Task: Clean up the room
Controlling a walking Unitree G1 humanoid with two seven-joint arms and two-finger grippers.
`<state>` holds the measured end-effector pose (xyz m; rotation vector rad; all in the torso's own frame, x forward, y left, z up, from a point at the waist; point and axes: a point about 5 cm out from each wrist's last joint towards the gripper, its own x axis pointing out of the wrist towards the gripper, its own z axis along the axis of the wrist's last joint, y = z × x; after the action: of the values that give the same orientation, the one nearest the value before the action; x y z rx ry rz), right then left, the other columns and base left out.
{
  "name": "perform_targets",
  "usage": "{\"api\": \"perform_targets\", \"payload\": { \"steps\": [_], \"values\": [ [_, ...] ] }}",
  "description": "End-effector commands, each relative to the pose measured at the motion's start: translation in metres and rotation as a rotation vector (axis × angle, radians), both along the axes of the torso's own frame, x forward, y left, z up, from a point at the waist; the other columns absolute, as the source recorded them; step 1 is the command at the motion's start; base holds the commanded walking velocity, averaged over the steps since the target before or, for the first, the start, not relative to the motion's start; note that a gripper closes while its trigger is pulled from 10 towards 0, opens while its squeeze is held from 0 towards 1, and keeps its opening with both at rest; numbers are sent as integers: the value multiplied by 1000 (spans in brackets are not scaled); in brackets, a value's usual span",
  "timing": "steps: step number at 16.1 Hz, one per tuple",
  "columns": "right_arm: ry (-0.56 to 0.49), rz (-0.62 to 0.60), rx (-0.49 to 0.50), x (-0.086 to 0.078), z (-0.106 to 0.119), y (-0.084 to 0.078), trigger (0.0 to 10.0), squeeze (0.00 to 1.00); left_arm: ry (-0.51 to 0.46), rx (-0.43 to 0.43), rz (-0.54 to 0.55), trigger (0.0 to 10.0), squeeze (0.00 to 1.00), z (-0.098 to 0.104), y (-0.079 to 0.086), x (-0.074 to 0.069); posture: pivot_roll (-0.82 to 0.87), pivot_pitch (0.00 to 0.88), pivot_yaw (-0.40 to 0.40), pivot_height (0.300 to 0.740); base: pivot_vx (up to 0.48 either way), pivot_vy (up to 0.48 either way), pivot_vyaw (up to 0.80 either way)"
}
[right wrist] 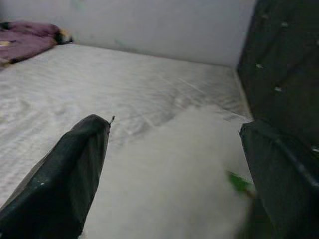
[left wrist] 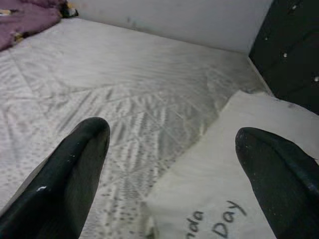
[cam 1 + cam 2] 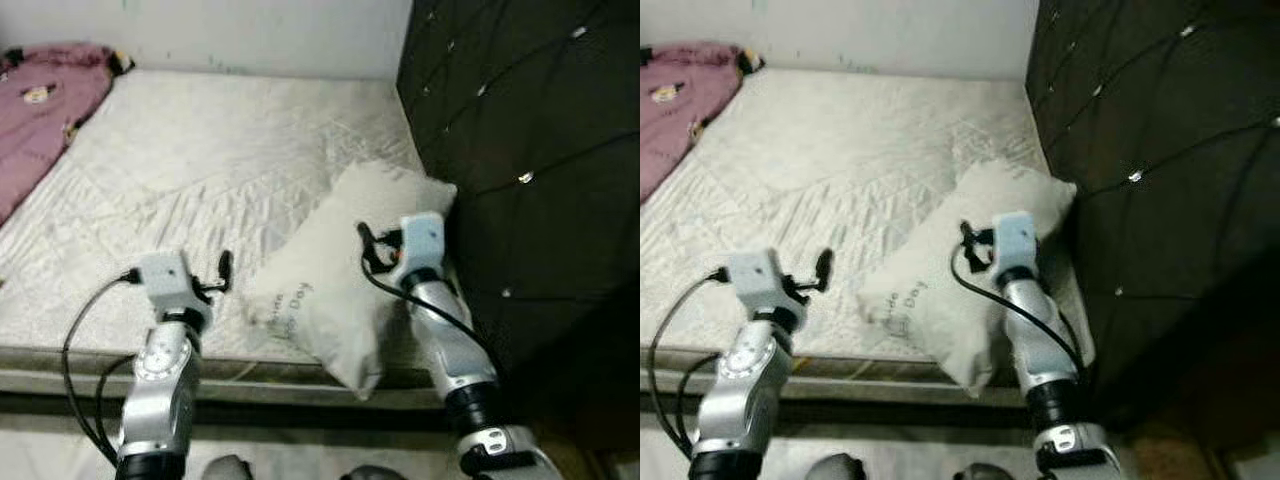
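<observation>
Mattress [image 3: 200,170], bare, grey-white and quilted, is taking up most of the head views, running from the near edge at 6 o'clock to the pale wall [image 3: 270,35] at 12 o'clock.

Headboard [image 3: 530,150], dark, tufted and studded with shiny buttons, is standing along the mattress from 1 to 4 o'clock.

Blanket [image 3: 45,110], pinkish-purple and bunched, is lying at 10 to 11 o'clock on the far corner of the mattress, well apart from both arms.

Pillow [image 3: 335,285], white, with dark lettering near its near end, is lying diagonally on the mattress at about 5 o'clock. Its far end is sitting just beside the headboard and its near corner is hanging over the mattress edge.

Right gripper [image 1: 174,174] is hovering over the middle of the pillow, its two black fingers [image 1: 65,174] spread wide with the pillow's white surface between them. Whether they are touching the fabric cannot be told. Its arm is reaching in from 5 o'clock.

Left gripper [image 2: 172,169] is sitting at about 7 o'clock, near the pillow's lettered end, jaws likewise parted and holding nothing. One finger [image 2: 65,174] is showing over bare mattress, the other over the pillow's edge.

Cable [image 3: 75,350], black, is looping beside the left arm near 7 o'clock.
</observation>
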<state>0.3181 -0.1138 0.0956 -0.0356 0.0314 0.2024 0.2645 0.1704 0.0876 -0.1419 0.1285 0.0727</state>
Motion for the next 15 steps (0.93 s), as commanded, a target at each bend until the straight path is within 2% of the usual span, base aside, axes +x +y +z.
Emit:
{"api": "perform_targets", "payload": {
  "steps": [1,4,6,7,9,12,15],
  "values": [
    [-8,26,8,2,4,9,10000,0,-2,14,20,10000,0,1,7,-1,-36,0,-25,740,0,-255,0],
    [-17,28,5,2,5,9,10000,0,-3,12,38,10000,0,3,9,-1,-36,0,-28,740,0,0,0],
    [-32,22,5,3,8,8,10000,0,-56,66,28,10000,0,12,11,1,-36,0,-28,740,0,0,0],
    [-39,12,7,3,9,5,10000,0,-80,122,17,10000,0,16,12,3,-34,0,-28,740,0,0,0],
    [-53,1,11,2,13,2,10000,0,-57,190,69,10000,0,14,17,5,-41,0,-16,740,0,0,0],
    [-64,-11,9,2,14,2,10000,0,-75,188,30,10000,0,15,14,7,-44,0,-2,740,0,0,0],
    [-80,13,-4,3,17,5,10000,0,-72,184,48,10000,0,16,14,7,-41,0,-13,740,0,0,0]
  ]
}}
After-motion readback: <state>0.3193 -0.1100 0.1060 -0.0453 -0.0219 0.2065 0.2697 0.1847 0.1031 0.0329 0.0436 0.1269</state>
